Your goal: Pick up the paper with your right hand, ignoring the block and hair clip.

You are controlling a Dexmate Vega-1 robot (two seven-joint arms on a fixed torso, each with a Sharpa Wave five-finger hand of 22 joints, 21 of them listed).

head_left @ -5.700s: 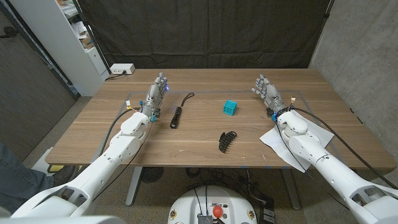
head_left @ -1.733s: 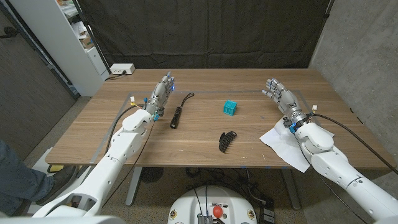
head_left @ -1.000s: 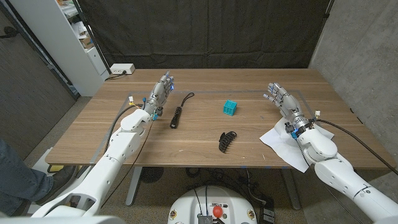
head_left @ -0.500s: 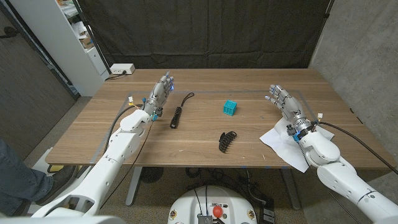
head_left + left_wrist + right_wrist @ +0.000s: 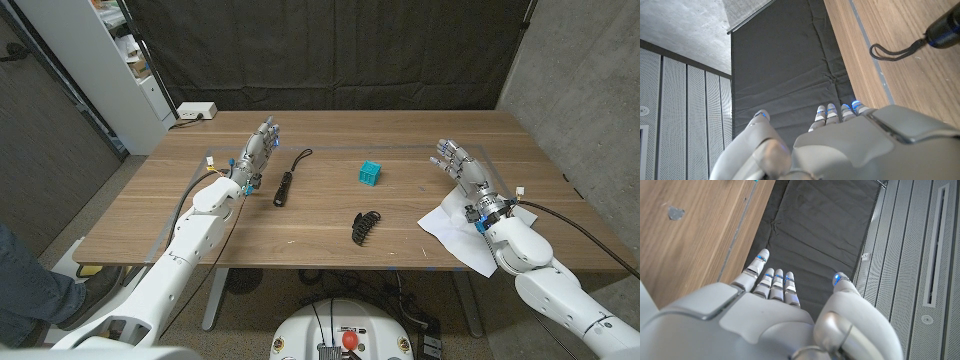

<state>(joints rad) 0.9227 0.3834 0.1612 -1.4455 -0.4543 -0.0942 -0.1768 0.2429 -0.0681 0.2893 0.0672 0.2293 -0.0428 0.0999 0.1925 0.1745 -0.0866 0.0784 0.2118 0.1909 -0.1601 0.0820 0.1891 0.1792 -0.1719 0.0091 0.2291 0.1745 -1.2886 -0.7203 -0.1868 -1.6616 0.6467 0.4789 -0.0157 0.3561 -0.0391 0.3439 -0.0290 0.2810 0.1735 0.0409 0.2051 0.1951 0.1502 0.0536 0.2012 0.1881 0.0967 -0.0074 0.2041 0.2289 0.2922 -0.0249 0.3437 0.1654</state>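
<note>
A white sheet of paper [image 5: 450, 228] lies at the table's near right, partly under my right forearm and running past the near edge. My right hand [image 5: 460, 170] is just beyond the sheet's far edge, fingers apart and reaching toward the far side, holding nothing; its palm side shows in the right wrist view. A teal block [image 5: 370, 173] sits mid-table and a black hair clip [image 5: 365, 226] lies nearer, both left of the paper. My left hand [image 5: 257, 152] stands open at the far left, its palm side seen in the left wrist view.
A black flashlight [image 5: 284, 188] with a wrist cord [image 5: 895, 50] lies beside my left hand. A white power strip [image 5: 195, 111] sits at the far left corner. Dark curtain behind the table, white shelving at the left, a concrete wall at the right.
My right hand has moved to the right and risen a little. The left arm has stayed put. Block, clip and paper have not moved.
</note>
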